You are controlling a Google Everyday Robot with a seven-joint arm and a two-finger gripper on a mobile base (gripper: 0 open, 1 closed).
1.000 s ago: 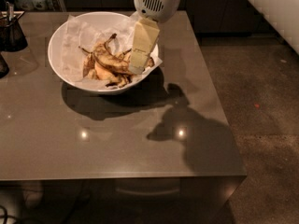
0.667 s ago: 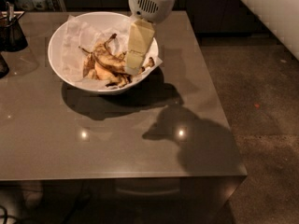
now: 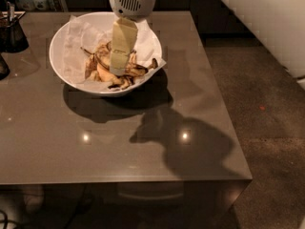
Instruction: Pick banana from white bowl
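The white bowl (image 3: 56,56) stands at the back left of the brown table, lined with crumpled white paper (image 3: 76,46). A browned, split banana (image 3: 97,69) lies in the middle of it, with peel ends spreading to the right. My gripper (image 3: 120,65) hangs from its white wrist (image 3: 133,1) and points down above the bowl, its pale yellow tip over the banana. The part of the banana under the gripper is hidden.
A small dark cup (image 3: 13,32) with utensils stands at the table's back left, and another dark object (image 3: 2,67) sits at the left edge. The table's front edge (image 3: 124,181) and right edge drop to a dark floor (image 3: 267,109).
The gripper has moved left, from the bowl's right rim to the middle of the bowl, over the banana. The bowl and banana have not shifted.
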